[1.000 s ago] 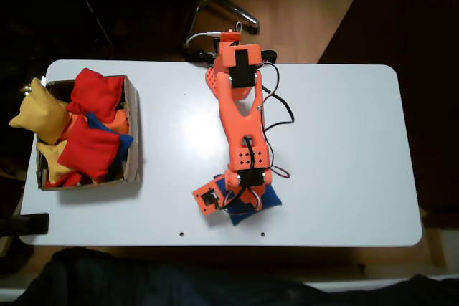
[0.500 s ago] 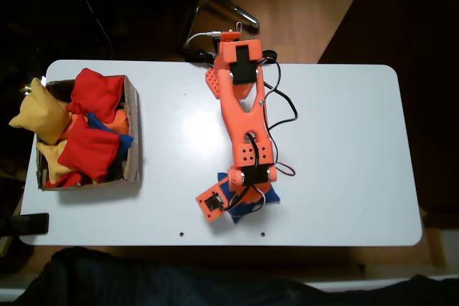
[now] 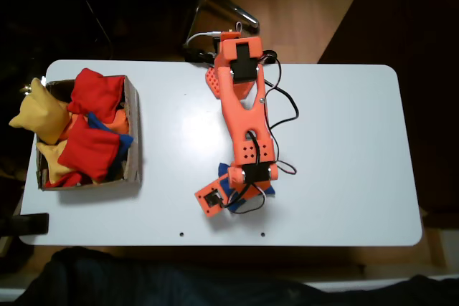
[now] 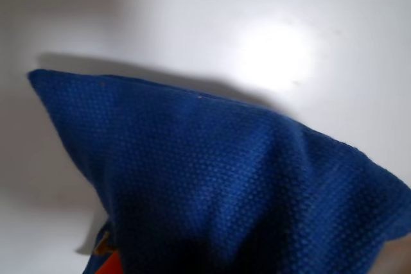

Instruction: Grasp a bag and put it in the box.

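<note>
I've got the arm (image 3: 244, 116) stretched out across the counter (image 3: 344, 148), wrist tipped down near the front edge. The bag (image 3: 227, 180) sits right under the wrist there, well to the right of the box (image 3: 133, 134) in the fixed view; just slivers of blue peek out on either side of the orange housing. In the wrist view the bag (image 4: 218, 184) is pressed up close to the lens, one corner pointing up-left, its weave sharp, with a shadow on the counter behind it. That reads to me as a bag bunched and perhaps lifted a little off the surface, though I can't be certain from this angle.

The fingers: a scrap of orange shows at the bottom edge of the wrist view, but I can't tell from these pictures whether they're clenched on the fabric or merely around it.

What matters for me next is that the box lies straight to the left of the bag in the fixed view, with open counter between. It's already heaped with red beanbags (image 3: 97, 94) and yellow beanbags (image 3: 39, 116), so I judge the drop needs height over the near wall.
</note>
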`<state>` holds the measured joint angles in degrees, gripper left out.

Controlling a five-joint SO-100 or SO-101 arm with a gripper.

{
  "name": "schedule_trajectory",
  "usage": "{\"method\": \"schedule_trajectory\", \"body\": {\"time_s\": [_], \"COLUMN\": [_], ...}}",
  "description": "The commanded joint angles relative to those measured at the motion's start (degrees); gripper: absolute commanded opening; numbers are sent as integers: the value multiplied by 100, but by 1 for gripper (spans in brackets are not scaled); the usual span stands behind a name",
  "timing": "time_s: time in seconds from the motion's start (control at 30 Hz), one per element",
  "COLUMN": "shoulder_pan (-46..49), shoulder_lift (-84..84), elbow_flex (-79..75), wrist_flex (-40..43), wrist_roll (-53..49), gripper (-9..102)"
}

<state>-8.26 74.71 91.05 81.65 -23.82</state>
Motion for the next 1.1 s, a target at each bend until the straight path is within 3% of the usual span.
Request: {"method": "schedule_trajectory", "body": {"time_s": [0.0, 0.57, 1.07], "shoulder_pan": [-62, -334, 158], "shoulder_lift": [334, 1986, 2540], "elbow_flex": [-88, -343, -1591], "wrist_flex": [193, 615, 1441], "wrist_roll": [88, 817, 1564], "gripper": [11, 7, 6]}}
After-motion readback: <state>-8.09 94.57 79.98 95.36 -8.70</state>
